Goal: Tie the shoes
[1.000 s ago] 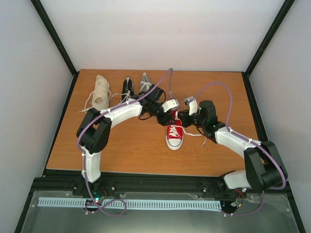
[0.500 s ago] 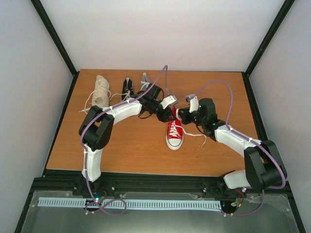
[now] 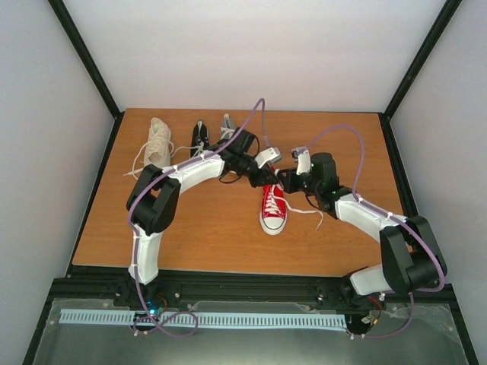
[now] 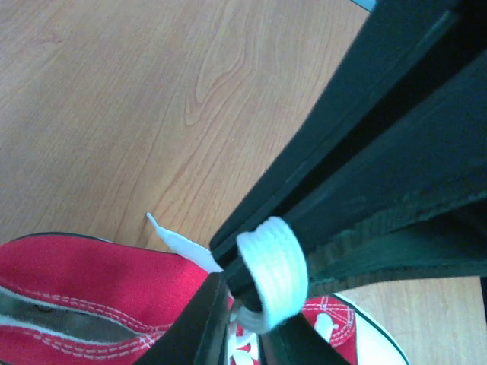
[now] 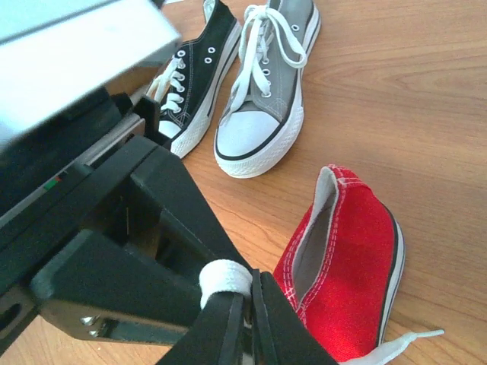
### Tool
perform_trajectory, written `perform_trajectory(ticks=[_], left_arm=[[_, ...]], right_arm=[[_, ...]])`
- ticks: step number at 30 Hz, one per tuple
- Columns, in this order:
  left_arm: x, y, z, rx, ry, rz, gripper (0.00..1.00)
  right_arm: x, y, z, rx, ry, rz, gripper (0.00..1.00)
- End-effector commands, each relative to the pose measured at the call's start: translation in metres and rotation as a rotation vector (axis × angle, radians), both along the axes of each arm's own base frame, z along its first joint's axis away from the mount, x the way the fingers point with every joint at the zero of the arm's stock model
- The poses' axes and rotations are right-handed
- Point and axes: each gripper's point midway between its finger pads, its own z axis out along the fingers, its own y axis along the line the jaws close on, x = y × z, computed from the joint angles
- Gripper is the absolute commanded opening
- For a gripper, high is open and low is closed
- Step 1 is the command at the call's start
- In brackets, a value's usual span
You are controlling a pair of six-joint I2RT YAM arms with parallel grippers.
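The red shoe (image 3: 273,213) lies mid-table with its toe toward me, laces loose. Just above it my left gripper (image 3: 266,176) and right gripper (image 3: 283,181) meet tip to tip. A loop of its white lace (image 5: 224,275) curls over the tip of my right gripper (image 5: 251,293), which is shut on it. In the left wrist view my left gripper (image 4: 243,293) pinches the same lace (image 4: 274,262) above the red shoe (image 4: 84,281). Along the far left stand the cream high-top (image 3: 158,144), the black shoe (image 3: 200,135) and the grey shoe (image 3: 227,128).
One free lace end (image 3: 308,211) trails right of the red shoe on the wooden table (image 3: 190,228). In the right wrist view the grey shoe (image 5: 262,99) and black shoe (image 5: 194,76) lie close behind the grippers. Black frame posts border the table.
My left gripper has closed from half open onto the lace and shifted slightly toward the back. The right gripper stayed shut and barely moved.
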Motion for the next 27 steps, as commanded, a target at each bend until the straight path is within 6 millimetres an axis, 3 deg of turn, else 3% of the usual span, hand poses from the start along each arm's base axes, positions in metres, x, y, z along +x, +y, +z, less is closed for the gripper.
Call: perform_trajectory(ticks=[1,2,5,9,12,15,18,22,27], left_arm=[[0.004,-0.009,-0.002,-0.01,0.013,-0.021,0.07],[0.002,-0.009,-0.002,-0.012,0.015,-0.026,0.02],[-0.001,-0.008,-0.001,-0.017,0.012,-0.038,0.01],[0.001,-0.003,-0.001,0.005,-0.017,-0.029,0.01],[0.004,0.004,-0.002,0.021,-0.027,-0.022,0.01],[0.006,0.007,-0.003,0.038,-0.038,-0.019,0.01],[0.007,0.009,-0.004,0.042,-0.041,-0.015,0.01],[0.01,0.012,-0.006,0.054,-0.046,-0.005,0.01],[0.013,0.015,-0.005,0.049,-0.033,-0.002,0.01]], right_arm=[[0.008,0.007,0.024,0.047,-0.051,0.012,0.06],[0.007,0.006,0.025,0.044,-0.051,0.01,0.07],[0.007,0.005,0.024,0.026,-0.044,0.008,0.11],[0.008,-0.005,0.023,-0.037,-0.031,-0.016,0.32],[0.005,-0.026,0.009,-0.088,0.013,-0.045,0.4],[-0.005,-0.038,-0.019,-0.11,0.103,-0.025,0.43],[-0.021,-0.027,-0.047,-0.111,0.182,0.08,0.44],[-0.026,-0.007,-0.048,-0.093,0.117,0.188,0.5],[-0.011,-0.001,-0.051,-0.123,0.053,0.227,0.55]])
